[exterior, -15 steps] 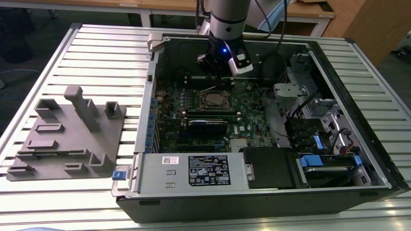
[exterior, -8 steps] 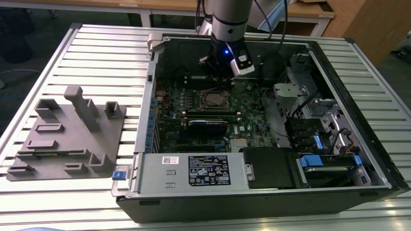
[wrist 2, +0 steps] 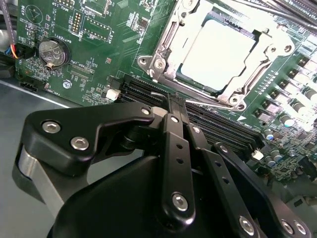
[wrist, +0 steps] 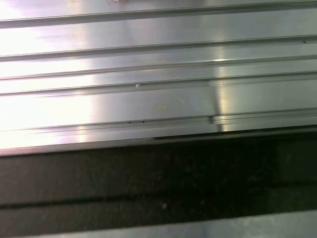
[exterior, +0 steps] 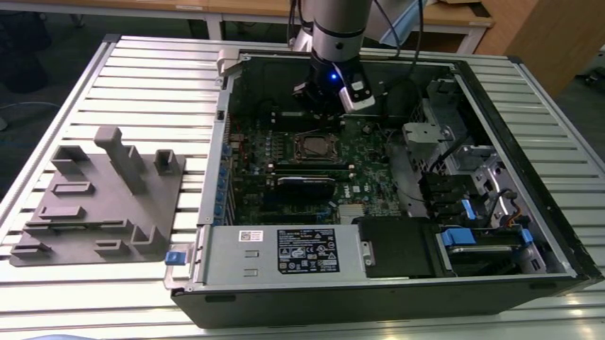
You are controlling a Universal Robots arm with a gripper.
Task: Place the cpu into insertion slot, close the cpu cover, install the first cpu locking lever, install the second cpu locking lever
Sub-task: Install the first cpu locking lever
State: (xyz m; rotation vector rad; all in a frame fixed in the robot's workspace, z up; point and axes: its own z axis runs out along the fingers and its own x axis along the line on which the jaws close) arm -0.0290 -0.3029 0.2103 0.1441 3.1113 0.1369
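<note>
Exterior view: hand (exterior: 326,106) hangs inside the open computer case (exterior: 331,304). The insertion slot (exterior: 316,147) lies just on its near side, toward the case front. Second wrist view: hand (wrist 2: 171,101) is clenched with nothing seen between the fingers, tips aimed at the near edge of the cpu (wrist 2: 218,47), which sits in the slot with the cpu cover (wrist 2: 161,47) flat over its rim; whether the cover is latched is hard to make out. First wrist view: ribbed table (wrist: 148,64) and a dark band I cannot identify.

The small square silvery-tan metal cpu (wrist 2: 218,49) sat within the thin silver metal cpu cover (wrist 2: 163,47), just ahead of the black gripper (wrist 2: 171,101).
</note>
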